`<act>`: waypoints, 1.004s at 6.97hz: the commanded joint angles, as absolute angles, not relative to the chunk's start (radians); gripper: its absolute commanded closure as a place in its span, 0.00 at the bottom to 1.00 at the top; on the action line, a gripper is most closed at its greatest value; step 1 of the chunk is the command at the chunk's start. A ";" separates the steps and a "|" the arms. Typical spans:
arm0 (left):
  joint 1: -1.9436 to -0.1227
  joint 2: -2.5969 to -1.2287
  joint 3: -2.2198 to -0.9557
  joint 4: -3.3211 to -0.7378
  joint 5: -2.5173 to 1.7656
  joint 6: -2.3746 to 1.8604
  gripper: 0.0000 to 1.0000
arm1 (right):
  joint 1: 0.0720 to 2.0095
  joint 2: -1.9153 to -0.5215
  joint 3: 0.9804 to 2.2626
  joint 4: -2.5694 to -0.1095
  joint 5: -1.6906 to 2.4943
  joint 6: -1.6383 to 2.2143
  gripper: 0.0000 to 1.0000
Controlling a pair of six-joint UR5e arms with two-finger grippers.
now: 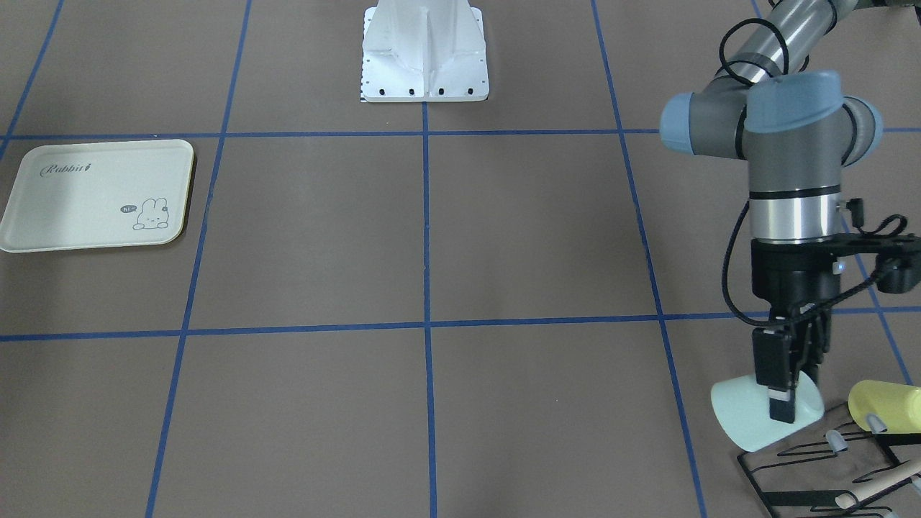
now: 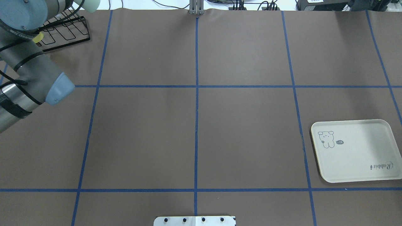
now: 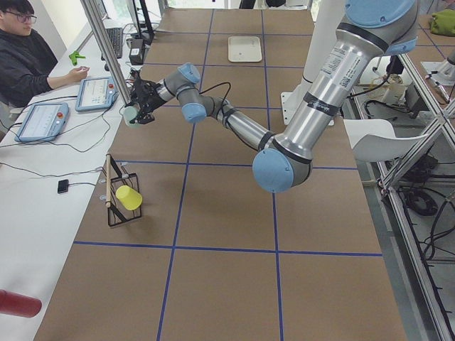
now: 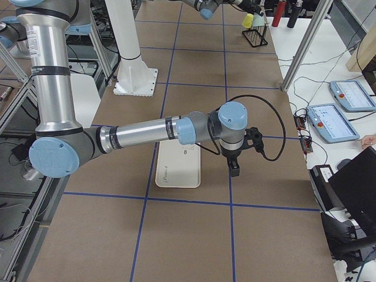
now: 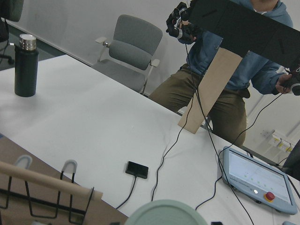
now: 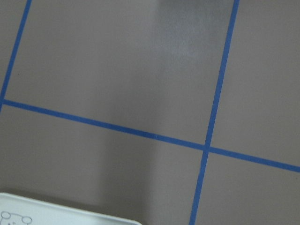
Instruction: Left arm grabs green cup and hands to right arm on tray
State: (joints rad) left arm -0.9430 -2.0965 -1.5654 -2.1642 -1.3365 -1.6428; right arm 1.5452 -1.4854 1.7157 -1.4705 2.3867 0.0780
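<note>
With the left gripper (image 1: 791, 392), holds the green cup (image 1: 741, 421), tipped on its side, at the far left by the wire rack (image 1: 755, 480), well apart from the right gripper (image 4: 234, 170), open or shut cannot tell, beside the tray (image 1: 86, 194) on the right.

1. Your yellow cup (image 1: 885, 405) sits tilted on the black wire rack (image 1: 802, 498) at the table's corner.
2. A wooden dowel (image 5: 47, 180) lies across the rack's wire loops.
3. Blue tape lines (image 2: 196, 125) divide the brown table cover (image 2: 245, 135) into squares.
4. A white mounting plate (image 1: 424, 68) with bolt holes stands on the centre line.
5. On the white bench (image 5: 93, 122) beside you are two teach pendants (image 3: 102, 93), a black bottle (image 5: 26, 65) with a silver cap, and a small black device (image 5: 137, 169) on a cable.
6. A grey chair (image 5: 136, 44) stands beyond the bench.
7. A red cylinder (image 3: 18, 303) stands at the bench's near end.
</note>
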 commanded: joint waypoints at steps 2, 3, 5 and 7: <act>-0.849 -2.097 -1.652 -2.166 -1.338 -1.872 0.68 | 1.470 -1.477 1.710 -1.116 2.393 0.534 0.01; -0.816 -2.098 -1.696 -2.166 -1.333 -1.958 0.68 | 1.444 -1.477 1.706 -0.992 2.393 0.669 0.01; -0.749 -2.105 -1.749 -2.166 -1.307 -2.083 0.68 | 1.414 -1.460 1.713 -0.856 2.468 0.869 0.01; -0.657 -2.123 -1.761 -2.167 -1.215 -2.157 0.68 | 1.384 -1.437 1.723 -0.679 2.500 1.082 0.01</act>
